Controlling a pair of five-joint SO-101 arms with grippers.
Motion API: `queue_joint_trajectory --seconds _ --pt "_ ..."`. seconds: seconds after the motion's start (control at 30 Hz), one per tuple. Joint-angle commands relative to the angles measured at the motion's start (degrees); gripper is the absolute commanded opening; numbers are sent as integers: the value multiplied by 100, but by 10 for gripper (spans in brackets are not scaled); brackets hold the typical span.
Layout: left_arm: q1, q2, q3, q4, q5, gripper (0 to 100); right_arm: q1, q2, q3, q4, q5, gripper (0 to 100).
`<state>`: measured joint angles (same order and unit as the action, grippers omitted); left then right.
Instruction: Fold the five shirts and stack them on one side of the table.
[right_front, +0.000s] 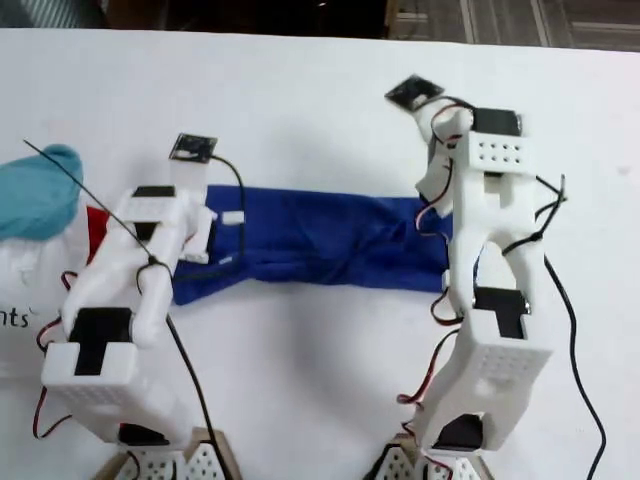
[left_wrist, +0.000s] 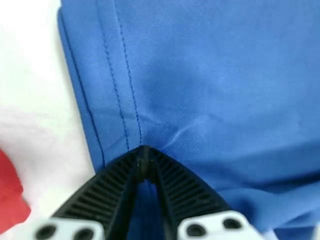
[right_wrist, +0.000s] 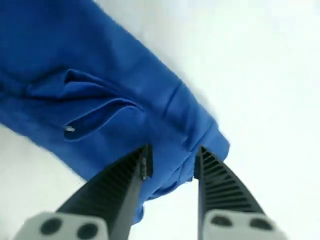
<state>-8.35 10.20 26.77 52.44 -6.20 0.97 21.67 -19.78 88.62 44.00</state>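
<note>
Overhead, the blue shirt (right_front: 320, 245) lay in a long rumpled band across the white table (right_front: 300, 120), and each of its ends was covered by an arm. Just past the end under the left arm sat a red cloth (right_front: 97, 230). A teal bundle (right_front: 40, 190) lay beyond that, and a white printed fabric (right_front: 20, 300) nearby was cut off at the frame's edge. The left gripper (left_wrist: 142, 159) had its ribbed fingers drawn together, pinching the shirt beside a stitched hem, with creases fanning out from the tips. The right gripper (right_wrist: 170, 165) stood moderately open, straddling the shirt's opposite end with folded cloth between its fingers. How many layers the shirt had there was hard to make out.
</note>
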Motion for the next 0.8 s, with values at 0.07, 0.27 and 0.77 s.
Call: queue_joint_trajectory --seconds 0.07,0.27,0.77 --pt "-35 -26 4 -132 44 26 -321 -497 -88 989 -114 22" --pt "-35 -26 4 -132 44 26 -892 -505 1116 664 53 22" --pt "-35 -26 4 -132 44 26 -1270 -259 1881 -1938 -1653 21"
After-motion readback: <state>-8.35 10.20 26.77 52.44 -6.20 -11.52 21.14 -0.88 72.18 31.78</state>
